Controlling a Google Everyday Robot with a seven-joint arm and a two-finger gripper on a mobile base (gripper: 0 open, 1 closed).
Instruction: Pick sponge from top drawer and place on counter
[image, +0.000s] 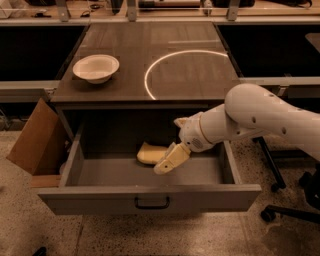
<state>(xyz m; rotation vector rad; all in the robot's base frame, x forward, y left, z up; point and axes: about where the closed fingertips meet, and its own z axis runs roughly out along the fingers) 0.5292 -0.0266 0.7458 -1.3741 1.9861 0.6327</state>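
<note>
The top drawer (150, 196) is pulled open below the counter (150, 50). The pale yellow sponge (148, 153) lies on the drawer floor, left of centre. My gripper (167, 161) reaches down into the drawer from the right and its tip sits right at the sponge's right end, partly covering it. The white arm (260, 117) crosses over the drawer's right side. The counter carries a thin bright circular arc (150, 80).
A white bowl (96, 68) stands on the counter's left part. A brown cardboard box (35, 137) leans at the drawer's left side. A chair base with castors (280, 210) stands at the right on the speckled floor.
</note>
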